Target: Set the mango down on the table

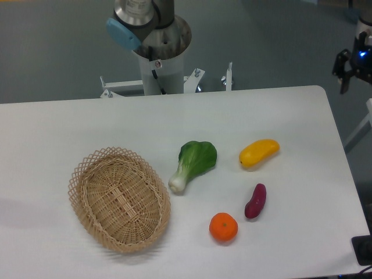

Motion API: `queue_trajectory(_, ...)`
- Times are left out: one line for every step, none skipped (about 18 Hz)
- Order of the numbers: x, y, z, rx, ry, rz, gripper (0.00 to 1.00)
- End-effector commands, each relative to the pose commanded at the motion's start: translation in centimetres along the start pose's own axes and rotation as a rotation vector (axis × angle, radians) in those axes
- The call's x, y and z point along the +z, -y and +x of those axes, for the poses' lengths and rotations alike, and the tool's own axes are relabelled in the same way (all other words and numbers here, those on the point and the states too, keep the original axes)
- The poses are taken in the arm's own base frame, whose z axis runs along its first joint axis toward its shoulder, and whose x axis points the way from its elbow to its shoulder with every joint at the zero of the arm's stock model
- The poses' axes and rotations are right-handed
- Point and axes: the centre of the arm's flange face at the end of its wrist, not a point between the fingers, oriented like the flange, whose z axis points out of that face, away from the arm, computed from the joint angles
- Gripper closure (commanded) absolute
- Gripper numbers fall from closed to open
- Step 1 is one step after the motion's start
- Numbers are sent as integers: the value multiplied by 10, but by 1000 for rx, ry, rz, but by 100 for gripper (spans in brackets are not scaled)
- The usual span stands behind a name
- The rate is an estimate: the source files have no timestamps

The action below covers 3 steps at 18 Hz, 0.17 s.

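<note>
Grey floor behind, white worktop point(87, 122) with rounded corners filling most of the view. Arm base column point(158, 55) mounted at the far edge, centre.

Mango point(259, 152) lying flat on the worktop, right of centre, long axis tilted up toward the right. Nothing touching it. Bok choy point(194, 163) just to its left, leafy end up-right, white stem end pointing down-left. Purple sweet potato point(256, 201) below the mango, apart from it, lying nearly upright in the view. Orange point(224, 227) down-left of the sweet potato, near the front edge. Oval wicker basket point(119, 198) well to the left, nothing visible inside.

Gripper point(356, 65) at the extreme top-right corner, off beyond the worktop's far right corner, well apart from the mango. Partly cut by the frame edge, blue light lit on it. Holding nothing visible; finger spread not readable with one side out of frame.
</note>
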Motion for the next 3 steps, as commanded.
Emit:
queue_trajectory(2, 0, 0, 0, -1, 1, 0)
queue_trajectory(2, -1, 0, -2, -1, 0, 0)
queue_trajectory(4, -3, 0, -4, -4, 1, 0)
